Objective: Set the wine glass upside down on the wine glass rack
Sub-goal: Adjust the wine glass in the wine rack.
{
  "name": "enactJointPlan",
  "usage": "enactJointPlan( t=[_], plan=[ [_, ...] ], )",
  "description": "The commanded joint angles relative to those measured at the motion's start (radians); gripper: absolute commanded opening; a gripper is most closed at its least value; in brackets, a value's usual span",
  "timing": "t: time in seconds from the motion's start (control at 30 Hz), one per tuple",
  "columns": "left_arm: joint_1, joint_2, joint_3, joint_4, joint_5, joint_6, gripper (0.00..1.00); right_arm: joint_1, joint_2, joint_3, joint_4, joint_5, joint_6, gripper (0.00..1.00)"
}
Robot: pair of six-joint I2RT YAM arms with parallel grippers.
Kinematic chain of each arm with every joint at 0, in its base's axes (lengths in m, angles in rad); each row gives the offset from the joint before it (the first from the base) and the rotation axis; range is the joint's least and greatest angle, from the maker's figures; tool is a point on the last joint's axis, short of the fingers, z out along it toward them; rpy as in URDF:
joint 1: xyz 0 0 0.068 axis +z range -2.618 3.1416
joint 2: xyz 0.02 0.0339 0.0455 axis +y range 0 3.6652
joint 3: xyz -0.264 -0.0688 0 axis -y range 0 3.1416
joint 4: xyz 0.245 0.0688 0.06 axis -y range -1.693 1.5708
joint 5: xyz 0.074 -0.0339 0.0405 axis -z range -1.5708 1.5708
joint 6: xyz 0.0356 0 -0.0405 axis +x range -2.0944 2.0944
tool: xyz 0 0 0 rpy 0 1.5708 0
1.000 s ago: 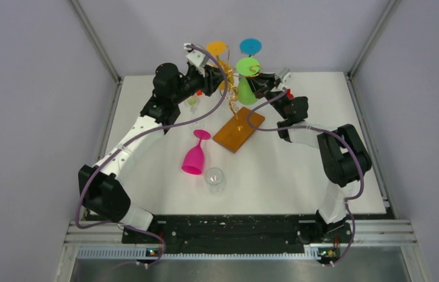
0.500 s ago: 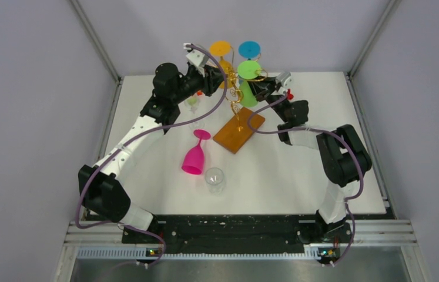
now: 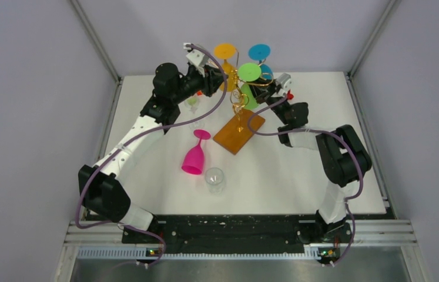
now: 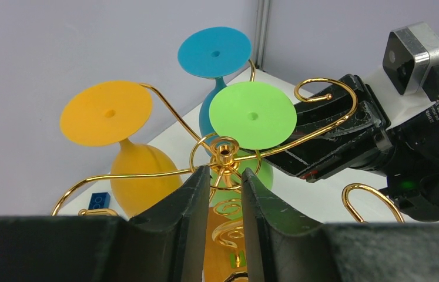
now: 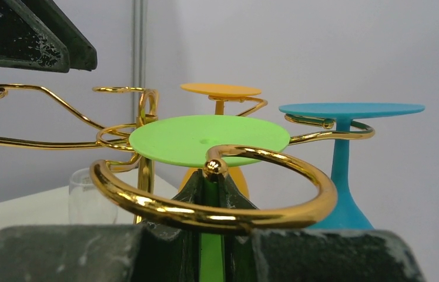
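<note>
Right gripper is clamped on the stem of the green glass, bowl down. A curl of the rack rings the fingertips and the foot rides just above it. We cannot tell if the stem is inside the loop.

Our plan: seat the stem fully, lower until the foot rests on the wire, then release, keeping off the blue glass beyond.

The wrist is tilted up and the arm stretched forward. Opposite, the left gripper stops short of the rack's post.

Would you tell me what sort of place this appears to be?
Probably a robotics lab test cell: a left arm and right arm bolted to a white table, grey walls enclosing it, and a gold wine glass rack hung with coloured glasses.
</note>
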Motion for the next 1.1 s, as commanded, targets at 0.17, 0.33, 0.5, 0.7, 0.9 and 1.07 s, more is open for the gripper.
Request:
enactJointPlan(
  t=[0.17,0.33,0.5,0.7,0.9,1.07],
  plan=[
    [0.005,-0.005,0.008,0.050,0.021,-0.006,0.31,0.017,-0.085,0.041,-0.097,0.025,-0.022,0.00],
    [0.005,-0.003,0.008,0.052,0.025,-0.007,0.31,0.022,-0.125,0.032,-0.162,0.041,-0.046,0.00],
    [0.004,-0.005,0.008,0.047,0.029,-0.006,0.31,0.031,-0.159,0.024,-0.229,0.049,-0.071,0.00],
    [0.005,-0.004,0.010,0.046,0.033,-0.008,0.31,0.032,-0.182,0.019,-0.288,0.096,-0.098,0.00],
    [0.005,-0.003,0.013,0.045,0.036,-0.009,0.31,0.031,-0.199,0.008,-0.303,0.151,-0.133,0.00],
    [0.005,-0.004,0.013,0.044,0.036,-0.008,0.31,0.031,-0.208,-0.016,-0.279,0.184,-0.151,0.00]
  ],
)
